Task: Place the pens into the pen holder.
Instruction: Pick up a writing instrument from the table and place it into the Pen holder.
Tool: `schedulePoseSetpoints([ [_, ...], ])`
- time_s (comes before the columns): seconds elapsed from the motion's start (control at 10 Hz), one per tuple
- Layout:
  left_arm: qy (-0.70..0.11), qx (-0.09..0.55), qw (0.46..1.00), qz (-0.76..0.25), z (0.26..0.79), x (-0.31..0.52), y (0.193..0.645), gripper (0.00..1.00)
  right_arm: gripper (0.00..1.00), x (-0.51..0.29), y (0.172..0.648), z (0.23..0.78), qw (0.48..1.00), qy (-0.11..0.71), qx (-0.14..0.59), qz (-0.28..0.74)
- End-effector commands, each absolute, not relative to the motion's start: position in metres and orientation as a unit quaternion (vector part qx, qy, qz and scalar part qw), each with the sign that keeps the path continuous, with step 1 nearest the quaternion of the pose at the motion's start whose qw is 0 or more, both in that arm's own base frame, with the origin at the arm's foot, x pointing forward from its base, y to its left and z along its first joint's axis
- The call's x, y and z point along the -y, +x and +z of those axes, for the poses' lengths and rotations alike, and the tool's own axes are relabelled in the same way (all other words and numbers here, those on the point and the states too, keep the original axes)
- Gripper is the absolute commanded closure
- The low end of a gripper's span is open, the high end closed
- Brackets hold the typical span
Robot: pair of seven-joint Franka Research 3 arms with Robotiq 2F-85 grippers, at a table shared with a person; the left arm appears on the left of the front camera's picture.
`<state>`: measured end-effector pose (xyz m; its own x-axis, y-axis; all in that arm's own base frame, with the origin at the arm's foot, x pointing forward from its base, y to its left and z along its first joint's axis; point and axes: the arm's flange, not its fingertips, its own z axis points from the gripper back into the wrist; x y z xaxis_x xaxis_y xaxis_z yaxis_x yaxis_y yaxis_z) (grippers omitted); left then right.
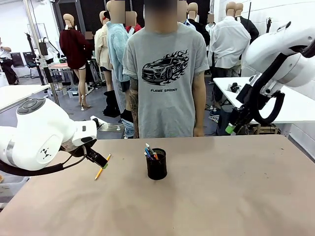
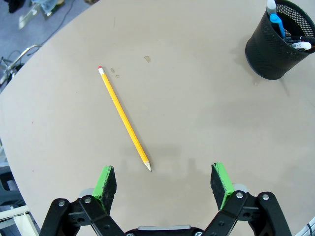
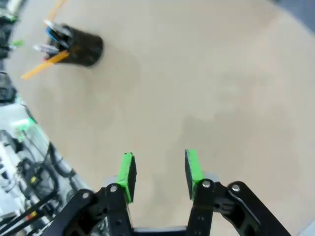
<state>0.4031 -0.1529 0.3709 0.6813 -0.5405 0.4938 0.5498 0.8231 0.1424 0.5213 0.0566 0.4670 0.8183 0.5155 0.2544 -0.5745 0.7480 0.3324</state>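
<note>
Pens (image 1: 149, 151) half inside pen holder (image 1: 156, 169)

A light brown tabletop (image 1: 221, 196) is spread across the foreground. Beyond it a grey floor (image 1: 74, 115) is seen, with a white table (image 1: 295, 105) set at the right and another white table (image 1: 17, 93) at the far left. A white wall (image 1: 283, 7) is evenly lit at the upper right, and a slanted metal post (image 1: 38, 39) is seen at the left.

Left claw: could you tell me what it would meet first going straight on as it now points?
Probably the table beside the tip of the yellow pencil, which lies just ahead of the open left claw; depth is unclear.
</note>
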Motion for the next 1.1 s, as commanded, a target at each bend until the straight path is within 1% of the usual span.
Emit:
schedulePoseSetpoints([
  [0.0, -0.010, 0.267, 0.917, -0.295, 0.371, 0.151, 0.403, 0.00, 0.48, -0.076, 0.521, 0.477, 0.947, 0.153, 0.010, 0.282],
  [0.2, -0.010, 0.267, 0.917, -0.295, 0.371, 0.151, 0.403, 0.00, 0.48, -0.082, 0.516, 0.461, 0.966, 0.081, -0.022, 0.245],
  [0.3, -0.010, 0.267, 0.917, -0.295, 0.371, 0.151, 0.403, 0.00, 0.48, -0.088, 0.511, 0.458, 0.962, 0.086, 0.003, 0.261],
  [0.4, -0.009, 0.266, 0.917, -0.297, 0.371, 0.153, 0.403, 0.00, 0.48, -0.074, 0.515, 0.468, 0.960, 0.110, 0.001, 0.258],
  [0.5, -0.022, 0.253, 0.918, -0.304, 0.376, 0.158, 0.406, 0.00, 0.48, -0.074, 0.515, 0.468, 0.960, 0.110, 0.001, 0.258],
  [0.6, -0.023, 0.233, 0.926, -0.297, 0.379, 0.166, 0.418, 0.00, 0.48, -0.074, 0.515, 0.468, 0.960, 0.110, 0.001, 0.258],
  [0.9, 0.022, 0.141, 0.956, -0.257, 0.378, 0.183, 0.453, 0.00, 0.48, -0.074, 0.515, 0.468, 0.960, 0.110, 0.001, 0.258],
  [1.0, 0.030, 0.114, 0.964, -0.236, 0.374, 0.186, 0.475, 0.00, 0.48, -0.074, 0.515, 0.468, 0.960, 0.110, 0.001, 0.258],
])
